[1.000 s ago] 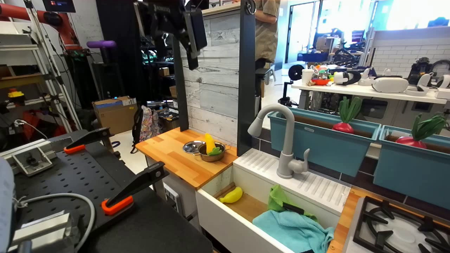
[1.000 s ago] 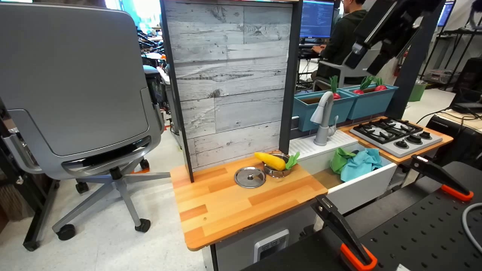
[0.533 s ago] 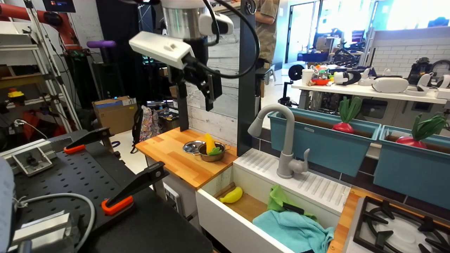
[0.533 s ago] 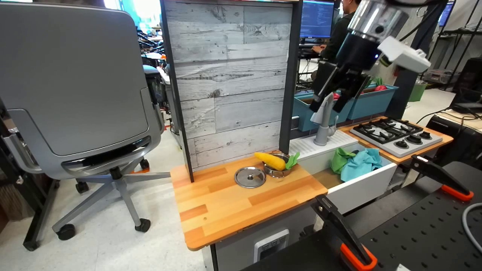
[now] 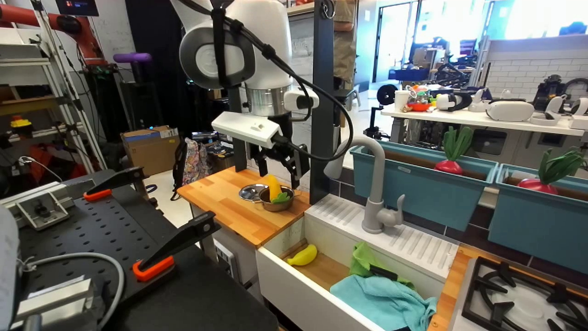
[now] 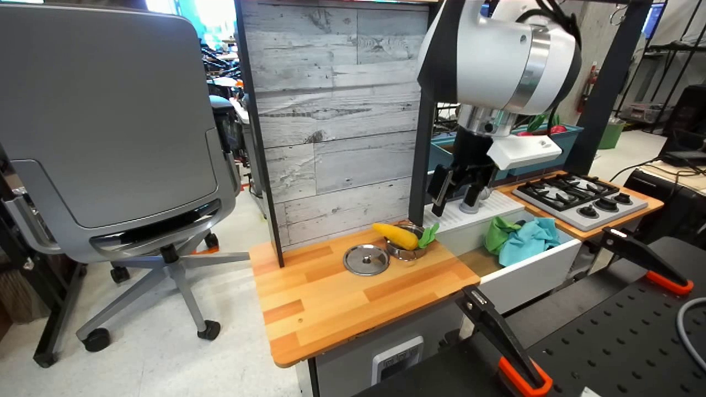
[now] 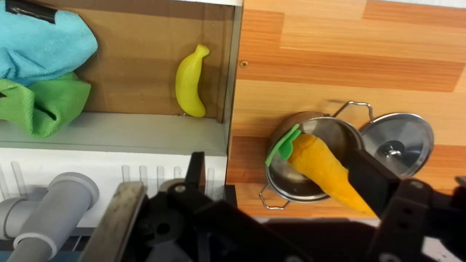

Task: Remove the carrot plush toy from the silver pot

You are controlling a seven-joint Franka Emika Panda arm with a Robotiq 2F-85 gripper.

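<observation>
The carrot plush toy (image 5: 274, 187) is yellow-orange with green leaves. It leans in the silver pot (image 5: 277, 207) on the wooden counter, its narrow tip sticking out past the rim. The toy (image 6: 401, 237) and the pot (image 6: 406, 255) also show in an exterior view. My gripper (image 5: 279, 179) is open and empty, pointing down above the pot. In an exterior view the gripper (image 6: 453, 208) hangs to the right of the toy and higher. In the wrist view the toy (image 7: 316, 165) lies between the wide-apart fingers of the gripper (image 7: 284, 169); the right finger covers part of its tip. The pot's inside (image 7: 329, 131) shows.
A metal lid (image 6: 365, 259) lies beside the pot. A panel wall (image 6: 342, 165) and a dark post (image 5: 322, 115) stand behind. The grey faucet (image 5: 374, 197) rises over the sink (image 5: 317, 285), which holds a yellow banana (image 5: 303, 255) and a blue towel (image 5: 386, 299).
The arm has come down from the top of the exterior views toward the pot, the gripper open throughout. The toy, pot and lid have not moved.
</observation>
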